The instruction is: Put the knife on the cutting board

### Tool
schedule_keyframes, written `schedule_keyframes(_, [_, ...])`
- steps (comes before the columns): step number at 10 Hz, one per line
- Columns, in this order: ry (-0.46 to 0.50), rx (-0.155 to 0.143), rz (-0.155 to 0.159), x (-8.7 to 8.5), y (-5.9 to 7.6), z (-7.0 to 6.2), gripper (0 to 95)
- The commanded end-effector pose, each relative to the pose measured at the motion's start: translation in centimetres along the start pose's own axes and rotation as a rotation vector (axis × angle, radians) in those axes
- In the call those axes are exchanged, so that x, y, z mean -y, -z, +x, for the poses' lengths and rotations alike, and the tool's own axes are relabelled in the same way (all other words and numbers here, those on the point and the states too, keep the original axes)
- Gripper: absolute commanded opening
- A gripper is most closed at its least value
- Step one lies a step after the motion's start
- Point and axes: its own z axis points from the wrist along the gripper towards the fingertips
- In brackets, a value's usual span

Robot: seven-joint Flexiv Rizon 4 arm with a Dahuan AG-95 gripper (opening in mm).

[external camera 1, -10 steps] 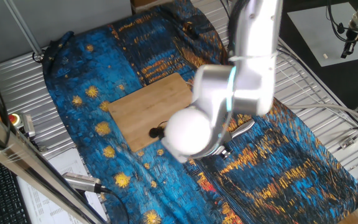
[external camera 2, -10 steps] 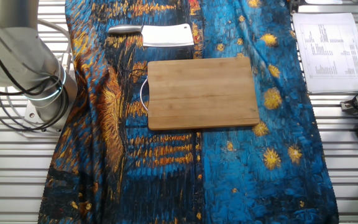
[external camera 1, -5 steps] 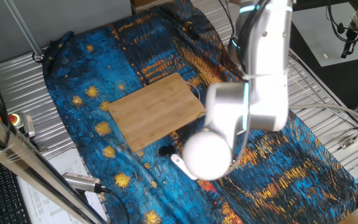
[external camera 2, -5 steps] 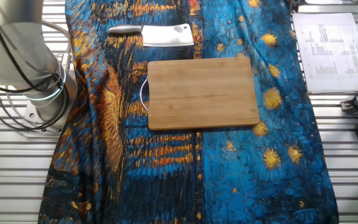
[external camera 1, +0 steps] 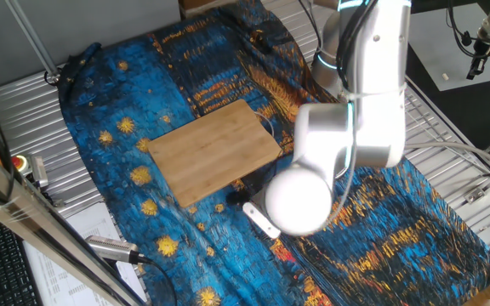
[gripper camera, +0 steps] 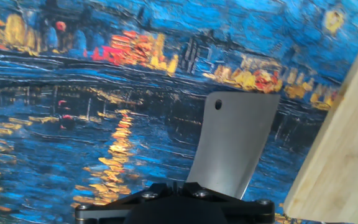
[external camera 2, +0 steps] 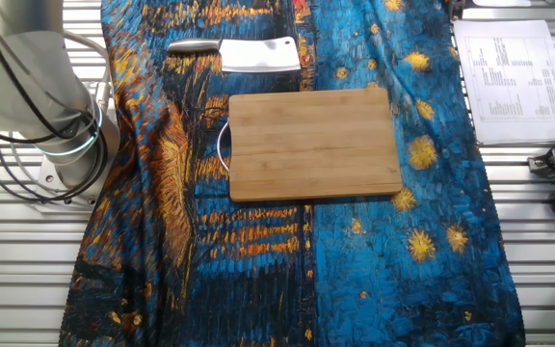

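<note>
Approaching the knife (external camera 2: 249,54), which is lying flat on the cloth-covered worktop (external camera 2: 374,280) just beside the cutting board (external camera 2: 314,145), the gripper is hanging above it, fingers closed; next probably descending over the handle.

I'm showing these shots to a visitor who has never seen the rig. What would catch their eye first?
First, the painted blue-and-gold cloth covering the table. On it lies the bamboo cutting board, bare on top, with the knife on the cloth just beyond the board's far edge, apart from it. In one fixed view the big silver arm looms beside the board; the hand view looks along the knife's grey blade, the board's edge at right.
</note>
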Motion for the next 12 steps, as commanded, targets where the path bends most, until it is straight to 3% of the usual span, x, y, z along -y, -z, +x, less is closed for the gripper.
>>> schedule_keyframes(1, [0.004, 0.012, 0.023, 0.1, -0.1, 0.3, 0.0])
schedule_keyframes(3, [0.009, 0.033, 0.077, 0.0, -0.2, 0.4, 0.0])
schedule_keyframes(11, [0.021, 0.109, 0.160, -0.4, -1.4, 0.5, 0.0])
schedule_keyframes(12, [0.021, 0.109, 0.168, -0.6, -1.5, 0.5, 19.0])
